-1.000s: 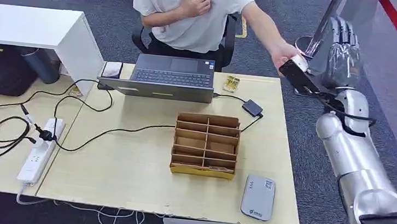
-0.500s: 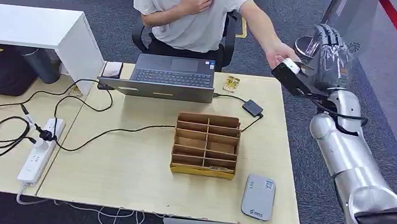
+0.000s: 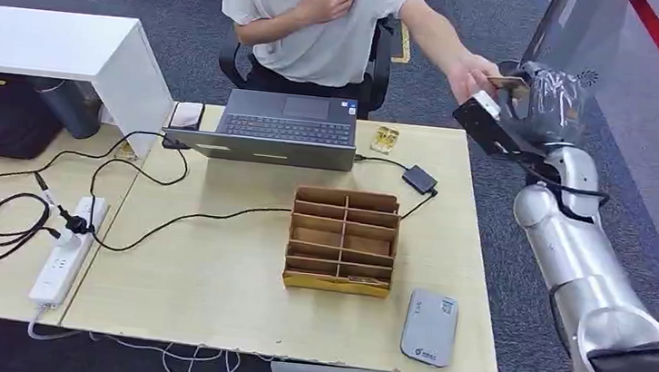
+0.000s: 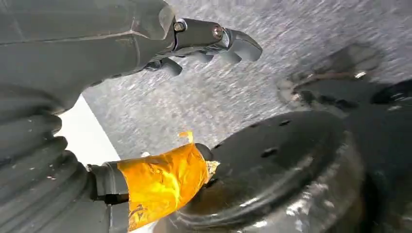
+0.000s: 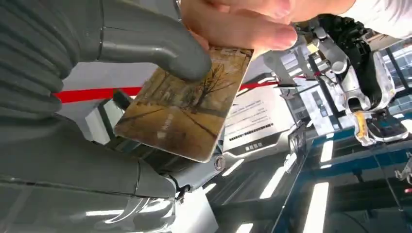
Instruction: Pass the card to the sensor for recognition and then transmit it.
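A card (image 5: 187, 104) printed with a brown tree picture lies in my right hand (image 3: 548, 102), raised off the table's far right corner. My thumb (image 5: 160, 48) presses on its face and the fingers curl under it. A person's hand (image 3: 472, 72) still touches the card's far edge (image 3: 503, 81), its fingers (image 5: 243, 24) lying over that edge. A grey flat card reader (image 3: 428, 328) lies near the table's front right edge. My left hand (image 4: 121, 39) hangs over the grey floor, fingers apart, holding nothing.
A cardboard divider box (image 3: 342, 240) stands mid-table with a laptop (image 3: 277, 128) behind it. A small black device (image 3: 419, 178) on a cable lies right of the laptop. Cables and a power strip (image 3: 64, 252) cover the left side. The person sits behind the table (image 3: 207, 284).
The person's hand has brought the card into my right hand. My fingers, spread upward before, have curled around it, and the hand has shifted slightly left.
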{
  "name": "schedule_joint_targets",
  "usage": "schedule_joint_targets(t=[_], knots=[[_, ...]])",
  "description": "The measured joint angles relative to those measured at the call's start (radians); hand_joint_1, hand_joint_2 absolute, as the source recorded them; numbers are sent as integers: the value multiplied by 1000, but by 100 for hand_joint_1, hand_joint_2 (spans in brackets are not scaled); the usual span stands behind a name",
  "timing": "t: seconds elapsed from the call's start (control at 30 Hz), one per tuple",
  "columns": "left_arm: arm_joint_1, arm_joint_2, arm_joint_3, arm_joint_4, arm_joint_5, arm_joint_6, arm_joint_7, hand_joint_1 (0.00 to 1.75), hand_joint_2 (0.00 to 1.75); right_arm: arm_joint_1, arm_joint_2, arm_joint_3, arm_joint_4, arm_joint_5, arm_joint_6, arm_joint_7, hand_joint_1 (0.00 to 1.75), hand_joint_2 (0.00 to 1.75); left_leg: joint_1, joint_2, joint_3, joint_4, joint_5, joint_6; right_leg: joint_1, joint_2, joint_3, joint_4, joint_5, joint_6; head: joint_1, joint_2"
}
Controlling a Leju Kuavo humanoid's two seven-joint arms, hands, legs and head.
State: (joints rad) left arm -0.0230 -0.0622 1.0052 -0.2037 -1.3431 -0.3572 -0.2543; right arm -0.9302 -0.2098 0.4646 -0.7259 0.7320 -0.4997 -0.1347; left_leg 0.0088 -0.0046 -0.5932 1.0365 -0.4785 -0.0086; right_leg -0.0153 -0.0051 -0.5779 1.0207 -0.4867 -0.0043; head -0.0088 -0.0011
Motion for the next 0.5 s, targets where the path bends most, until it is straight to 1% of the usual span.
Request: schedule_joint_targets(t=[0.03, 0.13, 0.2, 0.23, 0.3, 0.4, 0.5], knots=[[0, 0, -1, 0, -2, 11, -17, 0, 175, -2, 0, 0, 0, -3, -1, 0, 175, 175, 0, 0, 0, 0, 0, 0, 0, 0, 0, 0, 0, 0, 0, 0], [0, 0, -1, 0, 5, 19, -24, 0, 175, 1, 0, -1, -5, -16, -8, -10, 175, 175, 0, 0, 0, 0, 0, 0, 0, 0, 0, 0, 0, 0, 0, 0], [1, 0, -1, 0, 16, 18, -20, 0, 175, 13, 0, -3, -18, -23, -31, -27, 175, 175, 0, 0, 0, 0, 0, 0, 0, 1, 0, 0, 0, 0, 0, 0], [0, 0, -1, 0, 19, 15, -19, 0, 175, 25, 0, -5, -31, -25, -45, -37, 175, 175, 0, 0, 6, 0, 0, 0, 0, 1, -1, 0, 0, 0, 0, 0], [1, -1, 0, 0, 29, 11, -16, 0, 175, 65, -5, -12, -71, -23, -74, -48, 175, 175, 1, 0, 7, 1, 0, 0, 0, 1, 0, 0, 0, 0, 0, 0], [3, -4, 6, 0, 52, 23, 2, 0, 175, 198, -36, -32, -208, 12, -127, -51, 175, 175, 1, -3, 7, 1, -1, 0, 1, -3, 1, -1, -1, 0, 0, 0], [7, -6, 20, 0, 65, 32, 11, 0, 175, 361, -62, -76, -360, 36, -144, -61, 175, 175, 2, -5, 6, 0, -1, 1, 2, -4, 2, -2, -1, 1, 0, 0]])
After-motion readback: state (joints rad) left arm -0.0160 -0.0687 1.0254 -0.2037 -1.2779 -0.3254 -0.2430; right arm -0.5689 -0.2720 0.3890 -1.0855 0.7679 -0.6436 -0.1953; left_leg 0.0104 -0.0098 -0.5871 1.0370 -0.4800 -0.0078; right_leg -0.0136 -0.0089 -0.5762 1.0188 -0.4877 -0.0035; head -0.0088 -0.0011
